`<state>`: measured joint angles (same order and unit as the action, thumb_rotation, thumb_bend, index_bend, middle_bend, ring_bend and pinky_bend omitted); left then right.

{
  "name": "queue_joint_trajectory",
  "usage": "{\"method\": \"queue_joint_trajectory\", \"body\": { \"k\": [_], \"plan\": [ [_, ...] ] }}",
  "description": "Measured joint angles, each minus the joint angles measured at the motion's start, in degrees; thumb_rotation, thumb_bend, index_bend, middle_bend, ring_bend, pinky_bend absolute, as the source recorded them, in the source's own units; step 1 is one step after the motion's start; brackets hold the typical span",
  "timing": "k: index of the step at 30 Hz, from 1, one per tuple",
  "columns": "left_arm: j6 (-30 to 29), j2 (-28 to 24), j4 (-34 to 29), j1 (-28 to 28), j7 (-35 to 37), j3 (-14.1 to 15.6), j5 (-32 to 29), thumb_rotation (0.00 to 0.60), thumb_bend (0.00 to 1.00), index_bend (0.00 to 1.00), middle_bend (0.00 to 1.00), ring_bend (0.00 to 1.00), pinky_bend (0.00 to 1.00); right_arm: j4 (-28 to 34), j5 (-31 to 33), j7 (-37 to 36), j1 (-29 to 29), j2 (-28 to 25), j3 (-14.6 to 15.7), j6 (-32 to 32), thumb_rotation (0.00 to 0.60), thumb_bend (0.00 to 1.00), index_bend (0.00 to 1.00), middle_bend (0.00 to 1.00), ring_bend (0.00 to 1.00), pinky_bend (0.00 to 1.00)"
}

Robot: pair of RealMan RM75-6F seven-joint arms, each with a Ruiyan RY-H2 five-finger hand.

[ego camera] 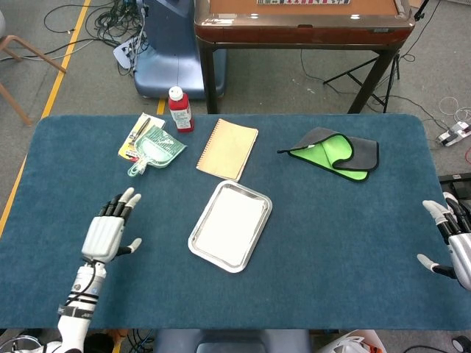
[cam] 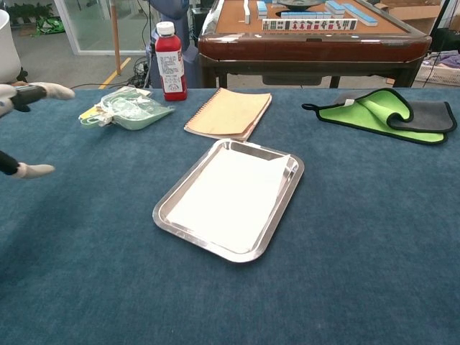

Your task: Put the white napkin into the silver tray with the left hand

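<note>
The blue table (ego camera: 331, 243) carries the silver tray (ego camera: 254, 237), and the white napkin (ego camera: 230, 223) lies flat inside it. The left hand (ego camera: 109, 232) is well apart from the tray, fingers spread, holding nothing. The right hand (ego camera: 455, 246) at the table's edge is also empty, fingers apart.

In the chest view only fingertips of the left hand (cam: 29, 93) show at nine o'clock. In the head view the right hand (ego camera: 452, 239) is cut at three o'clock. The red bottle (cam: 169, 61) label is unreadable.
</note>
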<state>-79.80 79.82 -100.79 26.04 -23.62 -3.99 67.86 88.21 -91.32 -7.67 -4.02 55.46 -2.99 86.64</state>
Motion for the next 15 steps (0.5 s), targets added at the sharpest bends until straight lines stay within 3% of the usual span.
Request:
{"method": "queue_joint_trajectory", "body": {
  "k": [6, 15],
  "plan": [
    [-3.89, -5.16, -1.42, -4.65, 0.60, 2.28, 2.05, 0.600, 0.19, 0.04, 0.01, 0.00, 0.10, -0.39, -0.38, -0.10, -1.44, 0.50, 0.31, -2.33, 0.600, 0.09, 0.07, 0.16, 0.00, 0.05],
    [-8.41, -8.53, -3.68, -10.24, 1.75, 4.74, 5.98, 0.600, 0.19, 0.05, 0.01, 0.00, 0.10, 0.60, -0.36, 0.84, -2.78, 0.64, 0.61, -4.25, 0.600, 0.10, 0.07, 0.16, 0.00, 0.05]
  ]
}}
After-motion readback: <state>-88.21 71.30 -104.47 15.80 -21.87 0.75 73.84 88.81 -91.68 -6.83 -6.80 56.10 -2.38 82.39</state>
